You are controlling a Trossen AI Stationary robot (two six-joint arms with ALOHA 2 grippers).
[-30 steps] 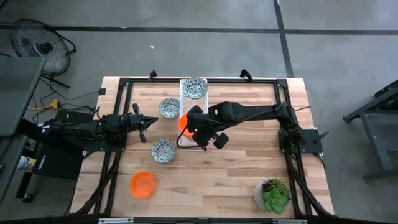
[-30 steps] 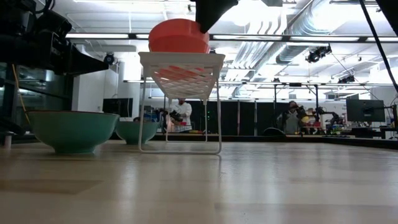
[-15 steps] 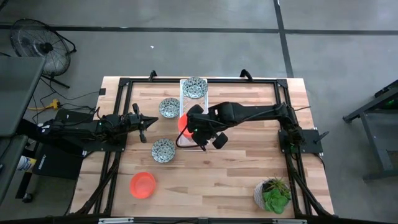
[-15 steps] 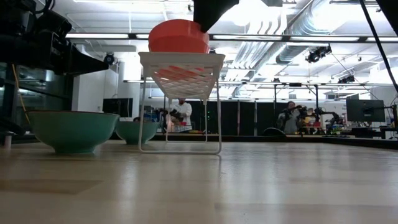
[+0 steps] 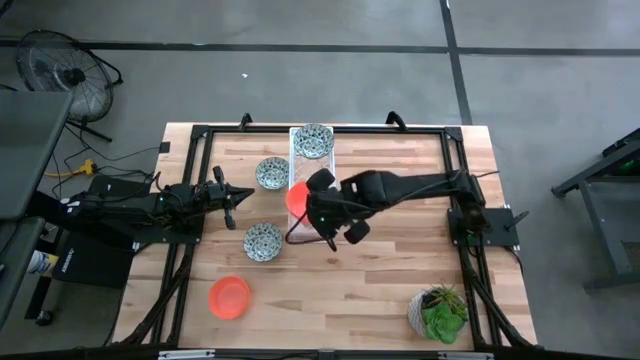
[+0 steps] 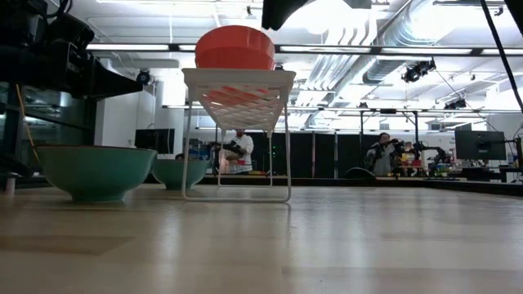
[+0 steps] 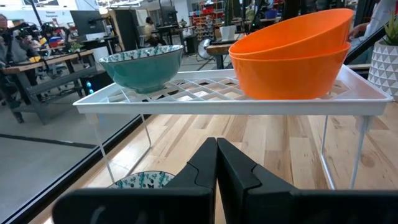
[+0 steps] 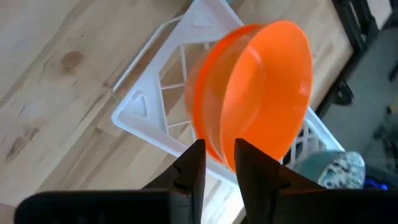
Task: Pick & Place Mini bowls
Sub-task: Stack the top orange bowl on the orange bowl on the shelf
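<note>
Just ahead of my right gripper (image 8: 214,163), whose fingers are dark, I see two plain bright orange bowls (image 8: 255,93) nested on the white lattice-patterned tray (image 8: 155,106). Past them on the same tray is a bowl (image 7: 142,67) that is teal outside, whitish with a dense grey-green pattern inside. Beyond my black left gripper (image 7: 216,171), under the tray's edge, I see a patterned bowl (image 7: 144,180) in what looks like speckled teal on white, though little of it shows. From above I make out two more patterned bowls (image 5: 263,241) and one orange bowl (image 5: 229,297) on the pale wood table (image 5: 380,290).
</note>
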